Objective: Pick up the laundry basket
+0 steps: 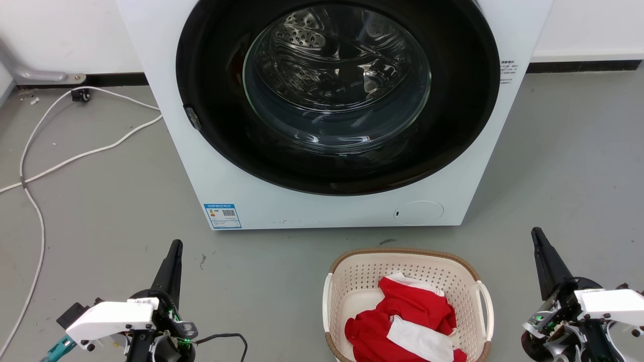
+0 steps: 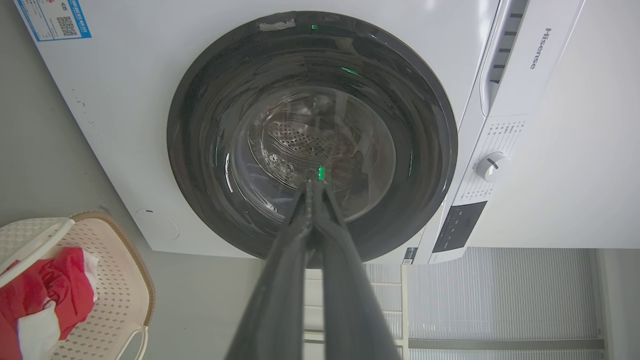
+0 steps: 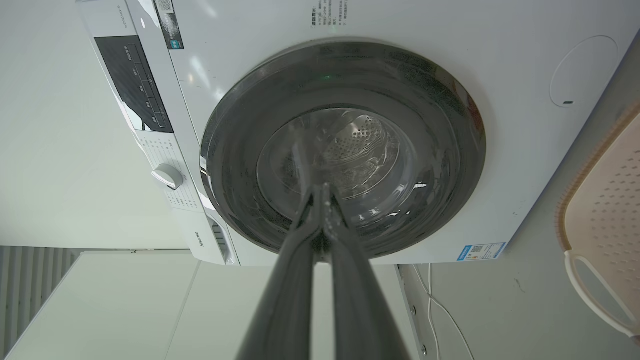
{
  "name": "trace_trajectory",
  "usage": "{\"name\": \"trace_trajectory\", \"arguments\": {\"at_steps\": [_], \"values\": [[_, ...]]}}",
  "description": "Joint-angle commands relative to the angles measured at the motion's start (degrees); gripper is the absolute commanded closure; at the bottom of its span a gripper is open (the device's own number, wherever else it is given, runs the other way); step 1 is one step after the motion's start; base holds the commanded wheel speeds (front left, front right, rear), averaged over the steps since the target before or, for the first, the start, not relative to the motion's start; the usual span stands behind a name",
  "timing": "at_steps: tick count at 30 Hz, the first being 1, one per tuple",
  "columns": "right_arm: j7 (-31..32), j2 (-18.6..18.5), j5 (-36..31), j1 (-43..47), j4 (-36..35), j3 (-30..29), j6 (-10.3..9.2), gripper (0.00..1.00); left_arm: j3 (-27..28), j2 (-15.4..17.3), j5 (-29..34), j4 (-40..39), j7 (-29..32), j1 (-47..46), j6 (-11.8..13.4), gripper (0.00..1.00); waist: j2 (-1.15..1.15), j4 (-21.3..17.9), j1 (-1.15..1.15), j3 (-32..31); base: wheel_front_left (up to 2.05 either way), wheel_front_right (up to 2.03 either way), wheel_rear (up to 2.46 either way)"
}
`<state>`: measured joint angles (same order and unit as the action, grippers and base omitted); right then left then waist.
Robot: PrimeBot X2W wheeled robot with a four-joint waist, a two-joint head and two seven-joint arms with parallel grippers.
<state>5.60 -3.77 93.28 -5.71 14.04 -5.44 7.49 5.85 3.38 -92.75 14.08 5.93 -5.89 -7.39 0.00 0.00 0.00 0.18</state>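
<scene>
Both arms hang low before a white washing machine [image 1: 327,213]: the left gripper [image 1: 175,246] and right gripper [image 1: 536,234] each have their fingers pressed together, empty. The laundry basket [image 1: 359,281] sits untouched between them, nearer the right gripper's inner side. A level lift likely means opening both and taking the slim white handles [image 1: 487,306] evenly. Cream perforated plastic walls under a brown woven-look rim [image 1: 402,250] cradle a crumpled red-and-white garment [image 1: 402,311].

Grey floor [image 1: 100,216], lightly scuffed; white cable [image 1: 90,152] snaking across it at left. White front-loading washing machine [image 1: 322,211] against white wall [image 1: 65,35]; dark skirting [image 1: 583,66] along the base.
</scene>
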Motion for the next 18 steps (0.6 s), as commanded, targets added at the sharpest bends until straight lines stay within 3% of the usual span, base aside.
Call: {"name": "trace_trajectory", "arguments": {"at_steps": [1,18], "values": [[0.2,0.2,-0.2,-0.8,0.1,-0.1,0.00,1.00,0.1,0.0,0.2,0.1,0.2,-0.5,-0.2,1.00,0.00,0.0,0.00,0.0,0.00,0.00,0.00],[0.3,0.3,-0.4,-0.8,0.1,-0.3,0.00,1.00,0.3,-0.1,0.3,0.1,0.4,-0.6,-0.2,1.00,0.00,0.0,0.00,0.0,0.00,0.00,0.00]]}}
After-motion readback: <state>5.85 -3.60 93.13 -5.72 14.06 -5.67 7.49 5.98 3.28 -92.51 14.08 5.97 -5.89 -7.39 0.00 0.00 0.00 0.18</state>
